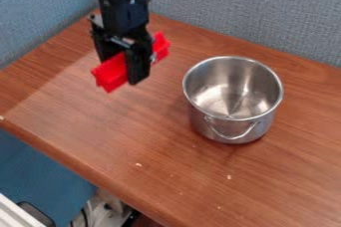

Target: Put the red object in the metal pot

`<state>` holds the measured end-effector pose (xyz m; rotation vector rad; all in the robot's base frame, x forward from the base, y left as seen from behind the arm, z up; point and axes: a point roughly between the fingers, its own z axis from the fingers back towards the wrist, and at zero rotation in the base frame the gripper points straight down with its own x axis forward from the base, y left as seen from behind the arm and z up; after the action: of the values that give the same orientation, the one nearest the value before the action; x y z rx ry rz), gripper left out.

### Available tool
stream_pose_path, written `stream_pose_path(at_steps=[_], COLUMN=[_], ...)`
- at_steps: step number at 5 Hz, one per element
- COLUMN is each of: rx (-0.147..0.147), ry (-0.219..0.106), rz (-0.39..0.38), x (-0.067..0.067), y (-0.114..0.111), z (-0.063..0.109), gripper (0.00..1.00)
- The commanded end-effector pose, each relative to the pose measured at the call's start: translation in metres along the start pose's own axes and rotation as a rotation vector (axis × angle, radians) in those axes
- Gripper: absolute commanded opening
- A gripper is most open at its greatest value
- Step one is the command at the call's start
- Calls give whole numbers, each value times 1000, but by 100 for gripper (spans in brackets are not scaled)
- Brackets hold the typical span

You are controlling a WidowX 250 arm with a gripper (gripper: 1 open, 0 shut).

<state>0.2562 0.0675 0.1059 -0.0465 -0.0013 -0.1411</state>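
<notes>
Black arm comes down from the top of the view, its claw (127,69) pointing straight at the tabletop (80,102). The claw is clamped across the middle of the red object (130,62), one finger on each long side; both ends of the block stick out past the fingers.

The red object is clear of the wood, held in the air above the left half of the tabletop. It hangs slightly tilted, the end nearer me lower and further left, the far end higher and toward the right. The raised edge of the block is hard to make out from here, possibly along the upper right end.

The metal pot (233,99) stands upright on the tabletop to the right of the block, well apart from it, with bare wood between them. Its mouth is open and I see only shiny bottom and wall inside. A small loop handle shows on the side facing me, lying against the wall.

Blue textured wall (253,7) behind the tabletop.
</notes>
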Motion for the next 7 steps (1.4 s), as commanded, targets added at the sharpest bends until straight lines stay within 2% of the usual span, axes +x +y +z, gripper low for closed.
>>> stream_pose_path(at_steps=[1, 2, 3, 4, 5, 6, 7], rx=[20, 10, 8, 11, 12, 9, 10], ry=[-95, -114, -99, -88, -97, -100, -91], rz=[-3, -59, -127, -185, -100, -55, -81], x=[12, 30, 48, 57, 66, 66, 70], y=[-23, -59, -97, -128, -116, -117, -125], z=[37, 41, 29, 14, 11, 5, 2], gripper=[0, 0, 0, 0, 0, 100, 100])
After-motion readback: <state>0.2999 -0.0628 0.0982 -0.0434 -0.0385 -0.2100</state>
